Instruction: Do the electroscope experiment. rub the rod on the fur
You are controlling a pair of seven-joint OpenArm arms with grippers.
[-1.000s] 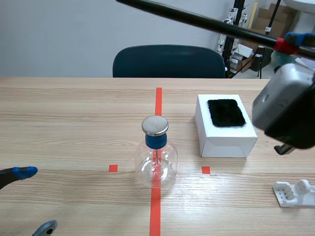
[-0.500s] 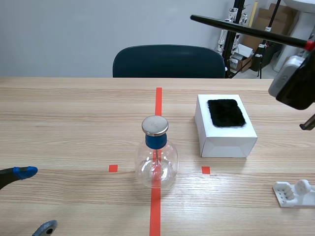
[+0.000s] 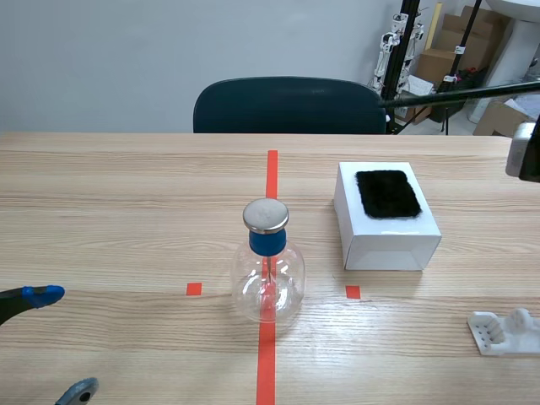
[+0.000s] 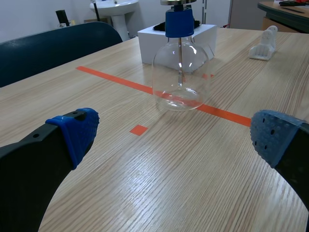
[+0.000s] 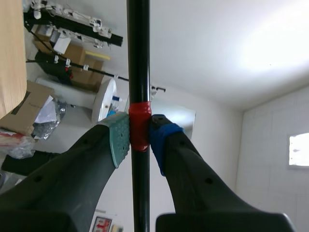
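The right gripper was clamped on the rod, its grey-green pad and its blue pad pressed against either side of a red band wrapped around the black shaft. In the right wrist view the rod ran straight on between the fingers, with more of it ahead of the grip than behind it.

From the scene view the rod hung high over the right side of the desk. Its long axis was close to level, crossing from the right edge toward the middle. The free end pointed at the chair behind the far edge and sat slightly lower than the held end. Only a grey part of the right arm showed at the right edge.

The fur, a black patch, lay flat on top of a white box on the right half of the desk. It sat well below the rod and was not touching it. The glass electroscope flask, with a blue collar and a metal disc on top, stood upright on the orange-red centre line, nearer the near edge. A small white stand sat by the near right corner.

The left gripper rested low by the near left corner with its fingers spread wide and nothing between them. The flask stood ahead of it.
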